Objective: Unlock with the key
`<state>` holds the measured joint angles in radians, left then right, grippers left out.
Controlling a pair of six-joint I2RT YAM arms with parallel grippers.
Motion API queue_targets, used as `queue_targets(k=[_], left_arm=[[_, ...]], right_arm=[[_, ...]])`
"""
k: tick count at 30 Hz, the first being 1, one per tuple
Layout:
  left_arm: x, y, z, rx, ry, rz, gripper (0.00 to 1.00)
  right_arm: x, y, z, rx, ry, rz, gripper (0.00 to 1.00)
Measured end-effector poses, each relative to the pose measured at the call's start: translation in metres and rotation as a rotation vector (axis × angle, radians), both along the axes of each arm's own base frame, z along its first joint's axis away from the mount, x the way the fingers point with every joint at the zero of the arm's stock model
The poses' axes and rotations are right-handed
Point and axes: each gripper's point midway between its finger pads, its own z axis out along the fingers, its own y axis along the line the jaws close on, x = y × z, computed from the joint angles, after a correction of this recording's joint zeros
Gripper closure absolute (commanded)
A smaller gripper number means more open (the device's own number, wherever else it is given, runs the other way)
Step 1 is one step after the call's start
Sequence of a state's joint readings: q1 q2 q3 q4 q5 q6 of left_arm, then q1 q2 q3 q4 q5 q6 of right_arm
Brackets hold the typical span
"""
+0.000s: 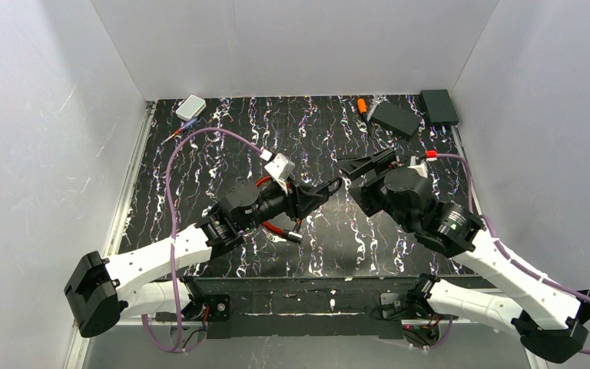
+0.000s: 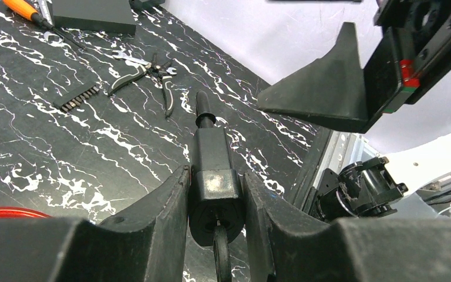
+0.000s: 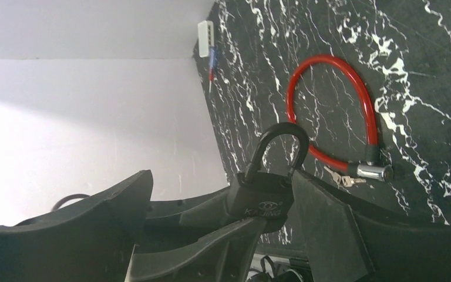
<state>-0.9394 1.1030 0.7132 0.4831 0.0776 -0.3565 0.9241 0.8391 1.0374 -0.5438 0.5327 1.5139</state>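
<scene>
left tool (image 2: pixel 216 179) clamps padlock (image 2: pixel 211 150) between its jaws

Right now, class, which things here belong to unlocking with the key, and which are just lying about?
Job: padlock, clamped in left gripper; what looks like its key; open right gripper.
Lying about: red cable lock, pliers, orange screwdriver, black boxes, white box.
</scene>
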Motion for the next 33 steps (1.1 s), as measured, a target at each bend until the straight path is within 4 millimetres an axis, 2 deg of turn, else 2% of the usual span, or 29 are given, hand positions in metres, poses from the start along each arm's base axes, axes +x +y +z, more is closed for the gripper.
queue_targets(k=[7, 14, 21, 24, 26, 27, 30, 33], left_arm=[[-0.005, -0.002, 0.0, 0.024, -0.033, -0.04, 1.0], [-0.008, -0.005, 0.005, 0.022, -0.044, -0.07, 1.0], [-0.012, -0.007, 0.005, 0.026, -0.053, -0.095, 1.0], [-0.013, -0.007, 0.005, 0.029, -0.054, -0.104, 1.0], [-0.015, -0.008, 0.005, 0.028, -0.054, -0.114, 1.0], [-0.016, -0.008, 0.005, 0.028, -0.054, -0.119, 1.0], [-0.015, -0.007, 0.003, 0.026, -0.036, -0.11, 1.0], [-0.017, -0.01, 0.01, -0.039, 0.039, -0.092, 1.0]], right_arm=[[-0.001, 0.014, -0.024, -0.007, 0.082, 0.029, 0.16], [0.0, 0.016, -0.031, -0.007, 0.097, 0.029, 0.25], [0.001, 0.019, -0.048, -0.021, 0.117, 0.028, 0.49], [0.002, 0.02, -0.049, -0.019, 0.117, 0.026, 0.62], [0.003, 0.021, -0.047, -0.012, 0.11, 0.025, 0.78], [0.003, 0.021, -0.047, -0.014, 0.108, 0.025, 0.9], [0.005, 0.023, -0.039, 0.03, 0.094, 0.02, 0.94], [0.001, 0.02, -0.031, 0.081, 0.024, 0.037, 0.97]])
